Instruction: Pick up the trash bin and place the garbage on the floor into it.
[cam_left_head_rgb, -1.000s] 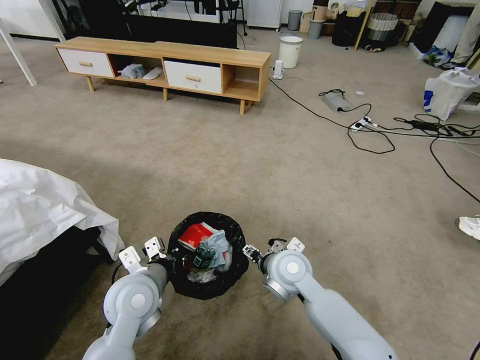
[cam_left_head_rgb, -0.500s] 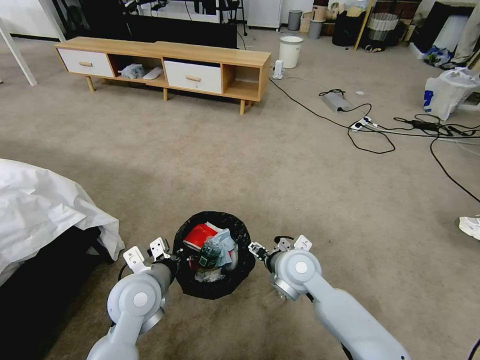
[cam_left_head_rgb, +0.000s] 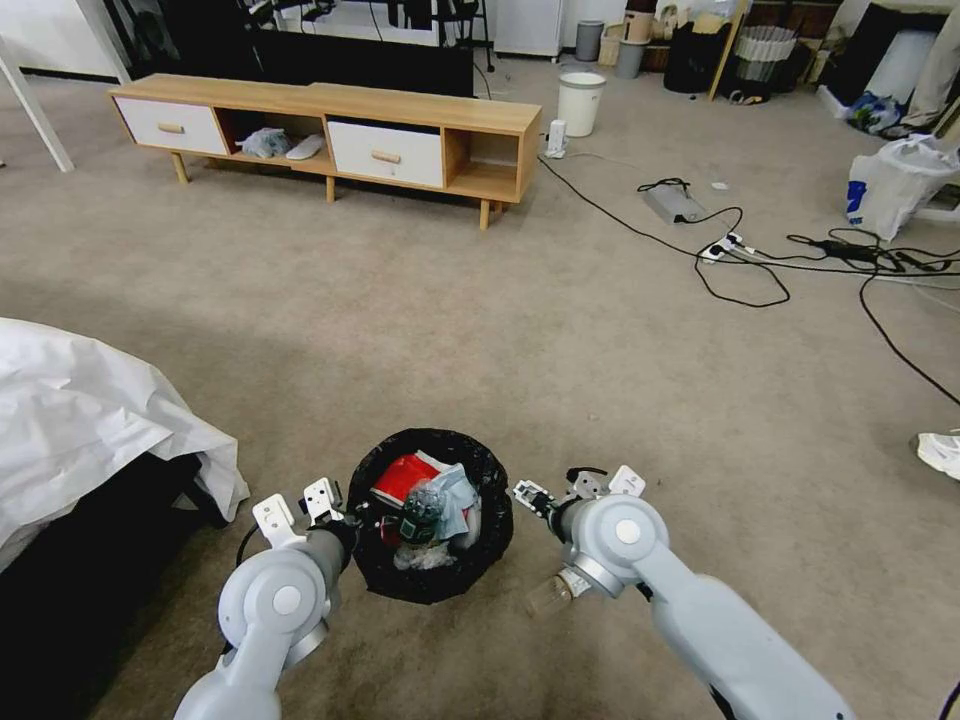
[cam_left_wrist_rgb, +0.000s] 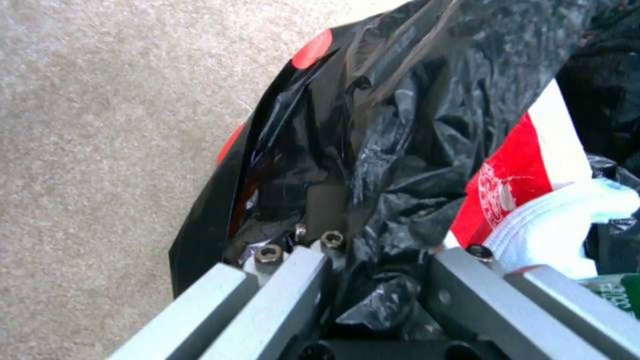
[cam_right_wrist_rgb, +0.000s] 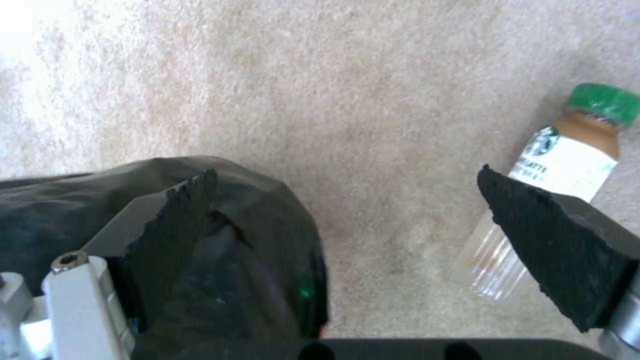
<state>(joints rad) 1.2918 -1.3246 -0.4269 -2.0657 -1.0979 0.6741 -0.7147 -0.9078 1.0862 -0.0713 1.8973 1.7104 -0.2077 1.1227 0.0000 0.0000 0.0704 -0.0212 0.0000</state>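
My right gripper (cam_right_wrist_rgb: 347, 220) hangs with jaws apart; the bottle (cam_right_wrist_rgb: 547, 175) lies on the floor (cam_left_head_rgb: 600, 350) just beside its outer finger, cap away; my left gripper (cam_left_wrist_rgb: 373, 280) clamps the trash bin (cam_left_head_rgb: 432, 590) rim.

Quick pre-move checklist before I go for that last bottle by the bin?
1. Left gripper clamped on the trash bin rim: ok.
2. Right gripper open: ok.
3. Bottle lying on the floor, cap on: ok.
4. Bottle between the right fingers: not ok, it lies beside one finger.
5. Room in bin for the bottle: cannot tell; garbage fills it high.
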